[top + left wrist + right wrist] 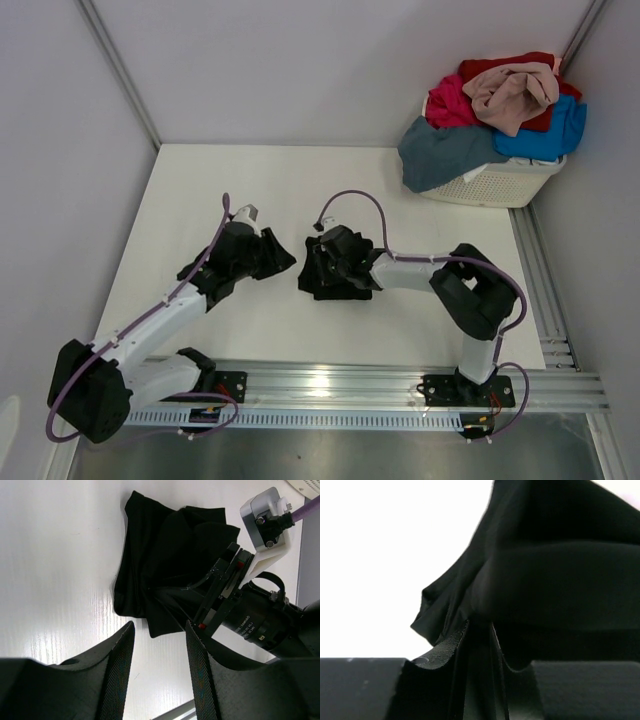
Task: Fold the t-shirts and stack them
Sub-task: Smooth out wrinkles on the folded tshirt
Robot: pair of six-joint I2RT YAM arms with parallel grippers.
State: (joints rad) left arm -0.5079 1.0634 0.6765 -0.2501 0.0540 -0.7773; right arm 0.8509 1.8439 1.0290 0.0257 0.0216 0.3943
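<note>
White tabletop (300, 190) w/ white walls on 3 sides. We see a metal rail (400, 385) along the near edge, both arm bases bolted to it. In the far R corner sits a white basket (500, 185), piled above the rim w/ shirts: red shirt (500, 68) at the back, magenta shirt (450, 105) to its L, beige-pink shirt (515, 95) on top, blue shirt (555, 135) on the R side, slate shirt (445, 155) draped over the L wall.

The black shirt (335, 272) lies bunched in a crumpled heap near tabletop ctr, well apart from the basket. The R arm (470, 290) reaches in from the R, its end down in the heap. In the R wrist view a fold of the black shirt (560, 555) runs down btwn the two fingers (447, 650), which stand close together on it, so the R jaws are clenched on the black shirt. We can't tell how much of the cloth is off the tabletop.

The L arm (160, 320) comes in from the near L, w/ the L jaws just beside the heap's L edge and apart from it in the top view. In the L wrist view both fingers (117, 670) are spread, w/ bare tabletop and a corner of the black shirt (165, 555) seen btwn them. The L jaws are released. That view also shows the R arm's wrist cam (265, 517) over the heap's R side.
</note>
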